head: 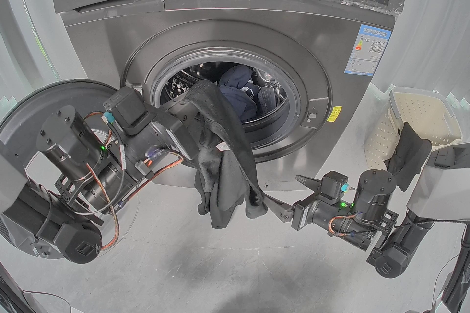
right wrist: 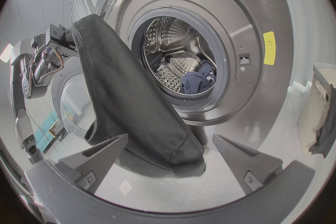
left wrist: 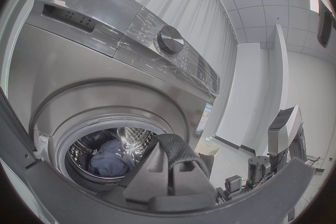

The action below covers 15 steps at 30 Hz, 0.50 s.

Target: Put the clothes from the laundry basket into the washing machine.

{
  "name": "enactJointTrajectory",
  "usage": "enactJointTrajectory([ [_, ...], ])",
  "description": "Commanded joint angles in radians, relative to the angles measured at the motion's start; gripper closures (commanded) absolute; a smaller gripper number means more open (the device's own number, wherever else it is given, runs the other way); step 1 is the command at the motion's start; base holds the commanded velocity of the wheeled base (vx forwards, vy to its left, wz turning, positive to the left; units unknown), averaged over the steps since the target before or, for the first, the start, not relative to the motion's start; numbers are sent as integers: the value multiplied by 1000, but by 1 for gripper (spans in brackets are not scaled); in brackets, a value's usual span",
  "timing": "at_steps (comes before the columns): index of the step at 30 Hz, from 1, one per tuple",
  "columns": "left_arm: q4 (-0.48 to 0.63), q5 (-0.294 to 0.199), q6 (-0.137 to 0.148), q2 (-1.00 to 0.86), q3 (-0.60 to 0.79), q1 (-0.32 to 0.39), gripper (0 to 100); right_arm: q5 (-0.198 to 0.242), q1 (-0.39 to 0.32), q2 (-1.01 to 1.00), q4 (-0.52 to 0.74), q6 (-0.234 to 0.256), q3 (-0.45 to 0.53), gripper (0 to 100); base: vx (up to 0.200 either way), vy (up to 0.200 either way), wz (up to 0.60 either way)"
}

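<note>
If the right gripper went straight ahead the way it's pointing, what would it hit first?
Probably the black garment hanging from the left gripper; its lower end sits just ahead of the right gripper, jaws open, with the washing machine behind.

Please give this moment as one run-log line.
left gripper shut on black garment at washing machine mouth | right gripper open by garment's hanging end | navy clothes in drum | dark cloth over laundry basket rim
</note>
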Motion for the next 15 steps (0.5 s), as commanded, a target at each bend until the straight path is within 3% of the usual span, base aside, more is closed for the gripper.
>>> enactJointTrajectory([
  [1, -1, 0, -4, -15, -4, 5, 100, 1, 22, 33, -1, -1, -19, 0, 0, 0, 0],
  [8, -1, 0, -4, -15, -13, 1, 100, -2, 29, 76, 1, -1, -34, 0, 0, 0, 0],
  [15, -1, -2, -1, -18, -13, -1, 100, 4, 43, 148, 18, -10, -174, 0, 0, 0, 0],
])
